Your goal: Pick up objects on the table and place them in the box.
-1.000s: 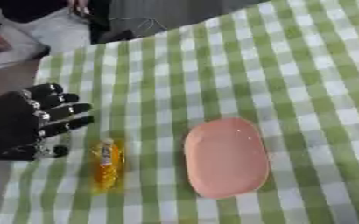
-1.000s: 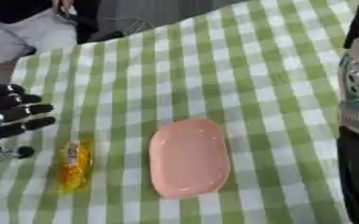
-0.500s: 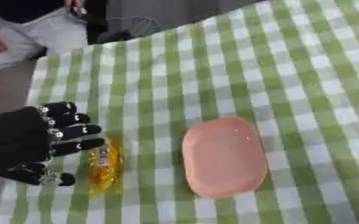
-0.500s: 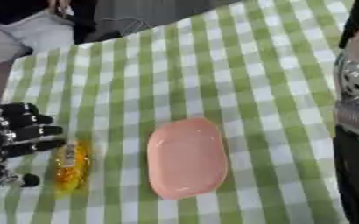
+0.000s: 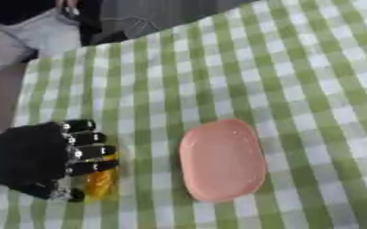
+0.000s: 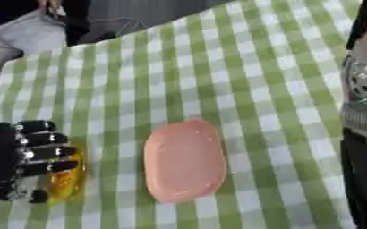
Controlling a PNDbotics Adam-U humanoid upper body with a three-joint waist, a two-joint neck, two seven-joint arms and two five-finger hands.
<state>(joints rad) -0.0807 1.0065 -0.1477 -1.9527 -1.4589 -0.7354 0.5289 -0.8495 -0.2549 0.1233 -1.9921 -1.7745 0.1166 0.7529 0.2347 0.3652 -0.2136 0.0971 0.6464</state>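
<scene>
A small yellow-orange packet [image 6: 67,179] lies on the green-and-white checked tablecloth [image 5: 218,76] at the lower left. My black left hand [image 5: 34,163] hovers over the packet's left side. Its fingers [image 5: 92,153] stretch across the packet's top, and the thumb [image 5: 61,194] sits low beside the packet's near end. The fingers are only slightly bent and do not close round the packet. A pink rounded-square dish [image 5: 222,159] lies flat just right of the packet, apart from the hand. My right hand does not show.
My right forearm [image 6: 364,112], black with a silver joint, hangs along the right edge of the right eye view. A person in grey sits beyond the far-left table edge [image 5: 30,36]. No box shows in either view.
My left hand has moved down and to the right from beside the packet until its fingers cover the packet's top. The pink dish has stayed put.
</scene>
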